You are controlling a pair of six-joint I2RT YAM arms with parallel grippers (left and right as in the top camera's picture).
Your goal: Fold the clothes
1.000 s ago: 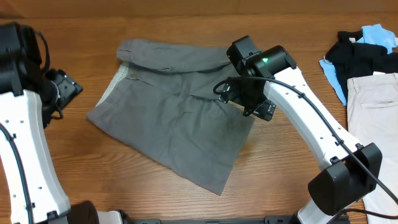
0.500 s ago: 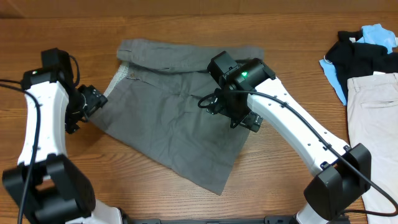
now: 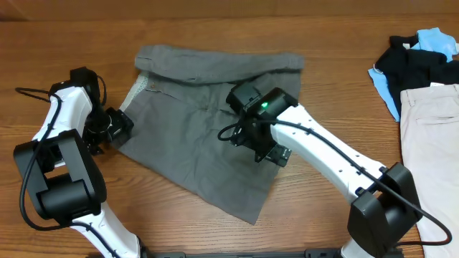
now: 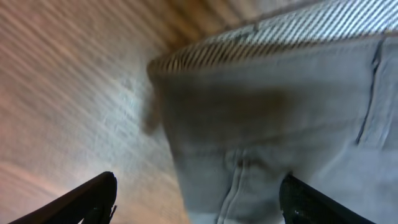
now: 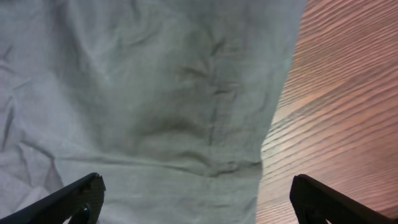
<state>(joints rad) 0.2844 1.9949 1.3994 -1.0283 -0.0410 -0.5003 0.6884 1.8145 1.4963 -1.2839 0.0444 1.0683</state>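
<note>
Overhead, the grey trousers (image 3: 193, 143) lie in the middle of the worktop (image 3: 72, 43). My left gripper (image 3: 117, 128), fingers spread, sits at their left edge; my right gripper (image 3: 271, 153), likewise spread, hovers over their right edge.

Open wood on table (image 3: 337, 86) between grey trousers (image 3: 186, 143) and the pile at right edge: passable. Pile = black garment (image 3: 409, 68), light-blue garment (image 3: 436, 39), beige trousers (image 3: 434, 122); blocks right side. Right arm (image 3: 323, 154) slanted across front-right, right gripper (image 3: 271, 152) over trousers' right edge, fingers spread. Left gripper (image 3: 118, 127) at trousers' left edge, fingers spread; left arm (image 3: 64, 122) fills front-left. Far strip bare.
</note>
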